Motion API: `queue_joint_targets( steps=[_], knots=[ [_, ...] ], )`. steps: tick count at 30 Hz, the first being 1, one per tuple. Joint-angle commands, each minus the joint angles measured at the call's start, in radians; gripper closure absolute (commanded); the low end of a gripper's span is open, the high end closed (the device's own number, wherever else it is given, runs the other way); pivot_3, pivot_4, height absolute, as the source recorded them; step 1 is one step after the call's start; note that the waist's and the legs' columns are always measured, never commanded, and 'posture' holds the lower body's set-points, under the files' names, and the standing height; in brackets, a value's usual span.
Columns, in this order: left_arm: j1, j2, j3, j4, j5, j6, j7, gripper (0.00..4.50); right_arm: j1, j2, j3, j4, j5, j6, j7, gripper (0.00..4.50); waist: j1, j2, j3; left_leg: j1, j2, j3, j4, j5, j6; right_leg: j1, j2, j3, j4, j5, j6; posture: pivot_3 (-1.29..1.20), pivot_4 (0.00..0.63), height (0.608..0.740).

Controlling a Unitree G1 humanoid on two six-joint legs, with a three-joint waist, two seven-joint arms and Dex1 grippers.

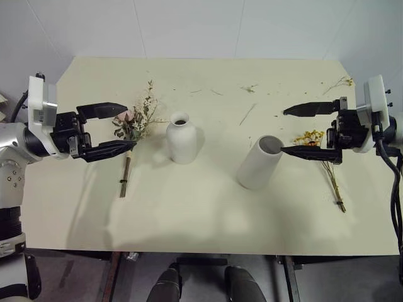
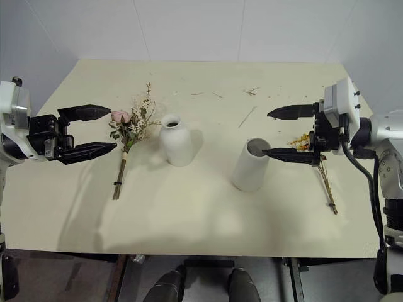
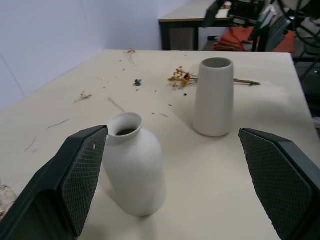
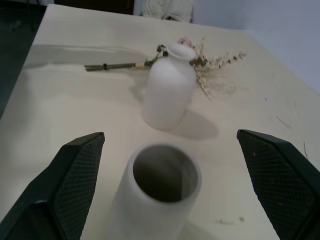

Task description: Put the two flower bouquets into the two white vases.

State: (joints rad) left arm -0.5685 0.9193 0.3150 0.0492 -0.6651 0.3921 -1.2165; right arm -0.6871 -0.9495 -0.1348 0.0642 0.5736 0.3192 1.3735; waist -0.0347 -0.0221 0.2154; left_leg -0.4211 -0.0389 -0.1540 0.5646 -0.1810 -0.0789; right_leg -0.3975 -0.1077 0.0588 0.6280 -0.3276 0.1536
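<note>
The pink-rose bouquet (image 2: 129, 129) lies flat on the table's left part, stems toward the front edge. Just right of it stands the bottle-shaped white vase (image 2: 175, 140). The wide-mouthed cylinder vase (image 2: 251, 165) stands right of centre. The yellow-orange bouquet (image 1: 318, 151) lies at the right, its thin stems trailing toward the front. My left gripper (image 2: 88, 131) hovers open left of the rose bouquet, fingers pointing right, nothing in it. My right gripper (image 2: 286, 133) hovers open over the yellow bouquet, fingers pointing left toward the cylinder vase, holding nothing.
Loose twigs and plant bits (image 1: 249, 100) are scattered over the far half of the pale table (image 1: 201, 220). The table's front edge runs well below the vases. A white wall rises behind. Another table with dark gear (image 3: 240, 15) shows in the left wrist view.
</note>
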Motion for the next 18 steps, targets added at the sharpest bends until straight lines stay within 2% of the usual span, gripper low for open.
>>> queue_joint_targets(
  steps=[1,6,8,11,14,16,18],
  knots=[
    [0.014,0.020,0.044,-0.021,0.010,-0.042,-0.004,0.01,-0.037,0.008,-0.028,0.040,-0.016,-0.046,-0.002,0.00,0.000,0.000,0.000,0.000,0.000,0.000,0.001,0.000,0.000,0.000,0.000,0.000,0.000,0.000,0.000,0.00,0.150,0.740],
    [0.091,0.034,0.085,-0.051,-0.003,-0.010,0.020,0.01,-0.074,0.019,-0.016,0.124,-0.037,-0.062,0.016,0.00,-0.002,0.000,0.000,0.000,0.000,0.000,0.002,0.000,0.000,0.000,0.001,0.001,0.001,0.001,0.000,0.00,0.150,0.740],
    [0.129,0.097,0.049,-0.055,0.051,0.037,0.022,0.01,-0.097,0.025,-0.002,0.143,-0.043,-0.066,0.032,0.00,-0.003,0.000,0.000,0.000,0.001,0.000,0.002,0.000,0.000,0.000,0.001,0.001,0.001,0.001,0.000,0.00,0.150,0.740],
    [0.144,0.225,-0.026,-0.027,0.128,0.215,0.090,0.01,-0.153,0.057,0.024,0.186,-0.063,-0.095,0.050,0.00,-0.010,0.000,0.000,0.000,0.001,0.000,0.003,-0.001,0.001,0.000,0.001,0.001,0.001,0.001,0.000,0.00,0.150,0.740],
    [0.110,0.295,-0.098,0.021,0.192,0.375,0.172,0.01,-0.175,0.078,0.036,0.191,-0.069,-0.111,0.070,0.00,-0.018,0.001,0.000,0.000,0.001,0.000,0.003,-0.001,0.001,0.000,0.002,0.001,0.003,0.001,0.000,0.00,0.150,0.740],
    [0.076,0.306,-0.140,0.060,0.235,0.441,0.227,0.01,-0.178,0.090,0.043,0.171,-0.069,-0.114,0.074,0.00,-0.019,0.001,0.000,0.001,0.001,0.000,0.003,-0.001,0.001,0.000,0.003,0.001,0.003,0.001,0.000,0.00,0.150,0.740],
    [-0.002,0.282,-0.205,0.044,0.249,0.584,0.290,0.01,-0.193,0.094,0.038,0.158,-0.062,-0.108,0.078,0.00,-0.018,0.000,0.001,0.000,0.001,0.000,0.003,-0.001,0.001,0.000,0.003,0.001,0.004,0.001,0.000,0.00,0.150,0.740]
  ],
)
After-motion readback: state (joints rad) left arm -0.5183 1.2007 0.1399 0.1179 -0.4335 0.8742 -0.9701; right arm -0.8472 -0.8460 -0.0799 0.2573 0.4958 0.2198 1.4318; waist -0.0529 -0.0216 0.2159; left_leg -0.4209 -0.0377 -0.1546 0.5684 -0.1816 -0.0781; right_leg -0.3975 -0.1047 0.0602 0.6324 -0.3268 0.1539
